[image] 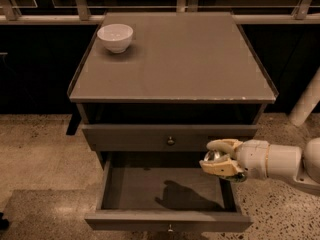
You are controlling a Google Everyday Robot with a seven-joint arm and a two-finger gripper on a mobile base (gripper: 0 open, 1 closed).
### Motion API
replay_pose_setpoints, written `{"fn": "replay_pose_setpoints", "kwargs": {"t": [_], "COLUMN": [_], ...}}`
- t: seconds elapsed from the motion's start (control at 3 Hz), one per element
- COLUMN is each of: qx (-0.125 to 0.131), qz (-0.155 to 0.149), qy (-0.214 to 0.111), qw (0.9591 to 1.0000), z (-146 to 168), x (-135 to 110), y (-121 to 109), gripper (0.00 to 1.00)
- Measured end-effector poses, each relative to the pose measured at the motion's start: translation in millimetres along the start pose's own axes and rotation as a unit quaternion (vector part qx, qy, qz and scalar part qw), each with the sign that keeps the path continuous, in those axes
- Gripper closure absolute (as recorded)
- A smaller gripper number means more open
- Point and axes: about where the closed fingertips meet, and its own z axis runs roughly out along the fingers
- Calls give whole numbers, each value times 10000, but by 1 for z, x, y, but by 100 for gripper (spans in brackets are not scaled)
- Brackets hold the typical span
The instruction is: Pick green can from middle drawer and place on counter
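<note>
Camera view has the hand (218,160) at about 4 o'clock in the picture, reaching in from the right on a thick white arm (272,161). Its two cream fingers (223,145) are pinched around the green can (214,156). Only one rounded, silvery end of the can shows between them, and most of the rest is hidden by the fingers. Hand and can hang over the right side of the middle drawer (167,220), just below the right end of the knobbed front above it (135,136).

The middle drawer stands pulled out toward 6 o'clock. Its grey floor shows bare apart from a dark shadow (187,196) lying at 7 o'clock from the hand. A small round knob (170,228) sits on the drawer's front at the picture's bottom edge. The shut front above carries a like knob (171,141) at 9 o'clock from the hand, and over that front runs a dark open slot beneath the top.

Toward 12 o'clock spreads the table (175,69), a flat grey top with a thin raised rim and pale chips along its front edge. A white bowl (115,37) stands upright near its far left corner, at 11 o'clock, well apart from the hand. Speckled flooring (40,154) lies around the cabinet.
</note>
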Motion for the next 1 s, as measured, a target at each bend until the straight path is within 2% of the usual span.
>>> {"fn": "replay_pose_setpoints", "kwargs": {"t": [0.33, 0.67, 1.0], "qx": [321, 721, 924], "qz": [-365, -877, -1294], "qy": [135, 154, 49], "qw": [9987, 9934, 9873], "z": [-37, -94, -137], "x": [-21, -62, -100], "y": [9, 15, 3], "gripper": [100, 100, 100]}}
